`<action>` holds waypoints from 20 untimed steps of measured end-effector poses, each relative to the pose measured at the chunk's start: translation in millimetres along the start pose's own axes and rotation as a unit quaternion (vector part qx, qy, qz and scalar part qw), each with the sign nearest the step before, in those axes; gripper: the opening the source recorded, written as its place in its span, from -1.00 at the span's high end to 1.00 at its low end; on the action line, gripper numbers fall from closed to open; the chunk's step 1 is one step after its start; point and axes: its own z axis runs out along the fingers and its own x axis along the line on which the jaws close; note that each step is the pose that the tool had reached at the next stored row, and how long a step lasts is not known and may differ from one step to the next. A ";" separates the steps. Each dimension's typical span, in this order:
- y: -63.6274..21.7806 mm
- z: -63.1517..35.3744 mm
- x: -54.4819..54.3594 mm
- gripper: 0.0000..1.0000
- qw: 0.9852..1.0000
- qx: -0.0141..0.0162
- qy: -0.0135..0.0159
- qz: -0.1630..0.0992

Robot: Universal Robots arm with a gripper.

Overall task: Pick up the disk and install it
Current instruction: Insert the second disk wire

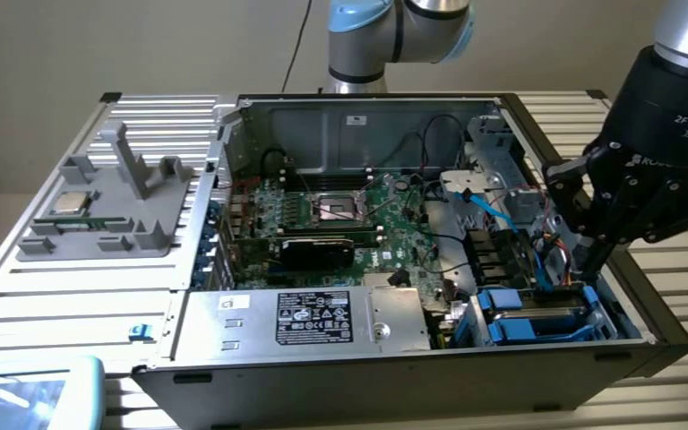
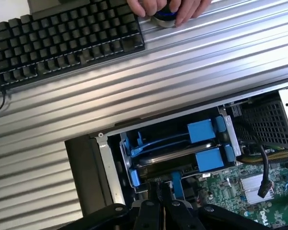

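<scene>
Deep into the job by the look of it. Disk (image 1: 533, 315) down in the drive bay at the near corner of the open computer case (image 1: 356, 116), blue carrier tabs showing, silver power supply (image 1: 308, 318) right beside it. From the wrist view, disk (image 2: 175, 160) lying between blue rails inside the cage, seemingly seated or very nearly so. Judged late in the install, with perhaps only a final press home left.

End effector (image 1: 589, 255) reaching down into the case directly over the bay, tips at the disk's edge. In the wrist view, end effector (image 2: 161, 191) with fingers drawn close together on a blue tab at the carrier's edge; pinching it or merely pressing it, cannot tell.

Hard to make out: whether the carrier has latched, and whether any cable is plugged in; the disk's label out of sight under rails. Beyond the case, a keyboard (image 2: 62, 38) on the ribbed worktop (image 2: 206, 62), and a person's hand (image 2: 165, 7) on a small round object, cut off at the frame edge.
</scene>
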 end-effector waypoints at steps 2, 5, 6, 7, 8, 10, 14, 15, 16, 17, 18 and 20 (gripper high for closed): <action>0.0 0.3 0.0 0.79 1.000 0.001 0.001 -0.018; 0.0 0.6 0.0 0.79 0.999 0.002 0.003 -0.045; 0.0 0.7 0.0 0.79 0.999 0.003 0.004 -0.054; -0.1 0.7 0.0 0.79 0.998 0.003 0.005 -0.063; 0.0 0.7 0.0 0.79 0.997 0.004 0.005 -0.072; 0.0 0.7 -0.1 0.79 0.996 0.004 0.007 -0.090; 0.2 0.7 -1.1 0.79 0.994 0.004 0.001 -0.109; 0.2 0.7 -1.5 0.79 0.994 0.003 -0.004 -0.112; 0.1 0.6 -1.5 0.79 0.994 0.002 -0.007 -0.113; 0.1 0.7 -1.5 0.79 0.994 0.003 -0.007 -0.113; 0.1 0.7 -1.5 0.79 0.994 0.002 -0.007 -0.113; 0.1 0.6 -1.5 0.79 0.994 0.002 -0.007 -0.113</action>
